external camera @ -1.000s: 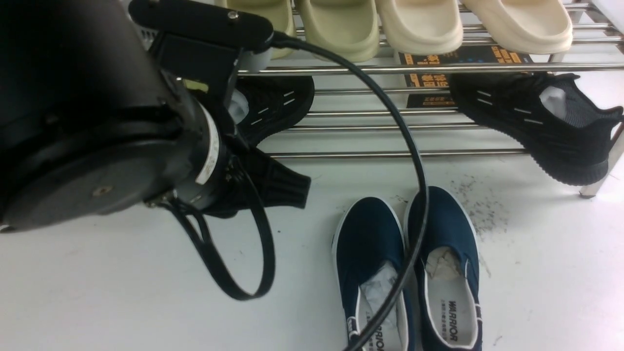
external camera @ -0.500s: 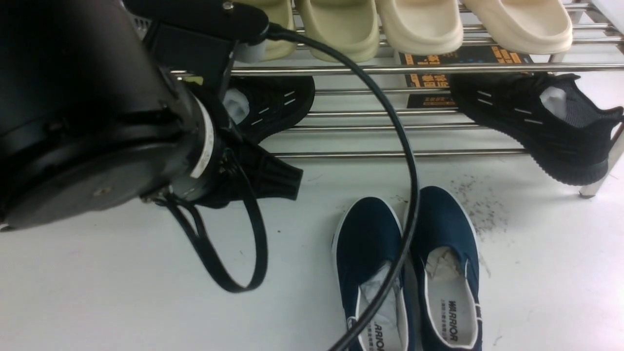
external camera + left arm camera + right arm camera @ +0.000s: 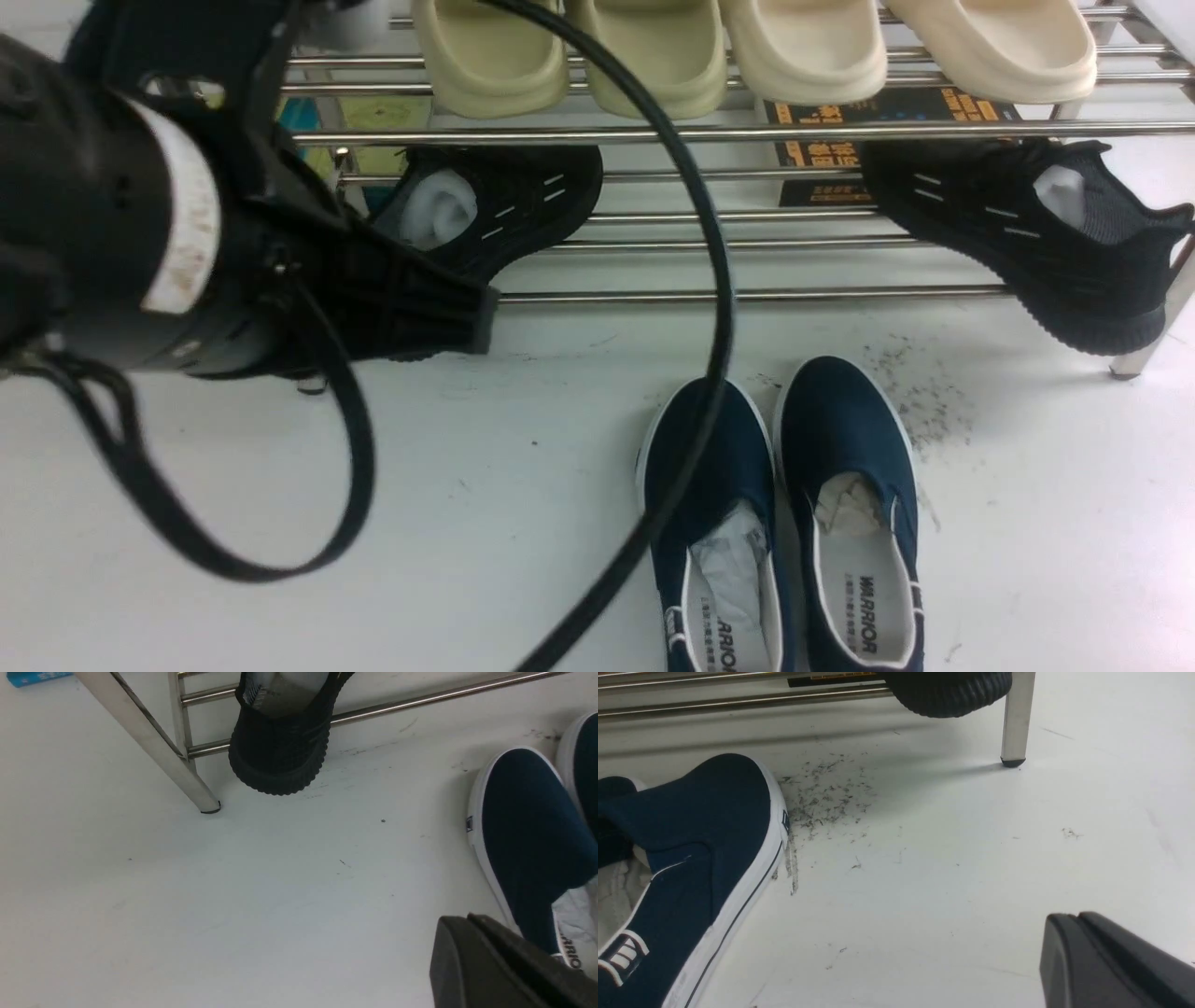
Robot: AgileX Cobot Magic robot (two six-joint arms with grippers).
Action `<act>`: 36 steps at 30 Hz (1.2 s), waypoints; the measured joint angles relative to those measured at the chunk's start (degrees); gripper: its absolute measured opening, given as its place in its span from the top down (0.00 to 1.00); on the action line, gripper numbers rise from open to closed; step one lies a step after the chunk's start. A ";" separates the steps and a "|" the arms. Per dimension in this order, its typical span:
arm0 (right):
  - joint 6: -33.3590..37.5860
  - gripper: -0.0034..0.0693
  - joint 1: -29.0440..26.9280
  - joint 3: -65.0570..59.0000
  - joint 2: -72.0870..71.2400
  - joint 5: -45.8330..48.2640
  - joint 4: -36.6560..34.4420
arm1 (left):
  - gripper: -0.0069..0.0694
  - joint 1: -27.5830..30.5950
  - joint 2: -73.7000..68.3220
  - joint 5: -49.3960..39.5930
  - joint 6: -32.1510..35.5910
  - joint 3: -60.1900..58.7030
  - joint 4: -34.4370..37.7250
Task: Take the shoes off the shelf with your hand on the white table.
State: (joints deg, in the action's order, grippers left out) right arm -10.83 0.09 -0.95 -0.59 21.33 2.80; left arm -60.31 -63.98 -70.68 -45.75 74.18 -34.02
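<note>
Hovering left tool (image 3: 481, 322), closed, empty

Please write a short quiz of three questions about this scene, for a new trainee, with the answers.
1. True or false: the navy shoes stand side by side on the white table.
2. Which shoes lie on the upper tier of the shelf? A) black sneakers B) foam slippers C) navy shoes
3. Fill in: the left gripper is ____ and holds nothing.

Key: 1 true; 2 B, the foam slippers; 3 shut.
</note>
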 joint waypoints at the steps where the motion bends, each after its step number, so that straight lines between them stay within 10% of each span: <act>1: 0.00 0.91 0.00 0.00 0.00 0.00 0.00 | 0.90 0.00 1.14 0.00 0.33 0.00 0.98; 12: 0.00 0.91 0.00 0.00 0.00 0.00 0.00 | 0.89 0.00 16.61 4.80 2.52 -10.12 8.11; 21: 0.00 0.90 0.00 0.00 0.00 0.05 -0.07 | 0.89 0.00 17.67 39.17 -9.81 -32.68 3.20; 36: 0.00 0.88 0.00 0.00 0.00 0.05 -0.07 | 0.87 0.06 16.68 31.95 -11.84 -37.91 -1.31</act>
State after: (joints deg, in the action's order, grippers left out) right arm -10.83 0.09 -0.95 -0.59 21.38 2.73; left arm -60.25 -47.30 -38.73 -57.58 36.28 -35.34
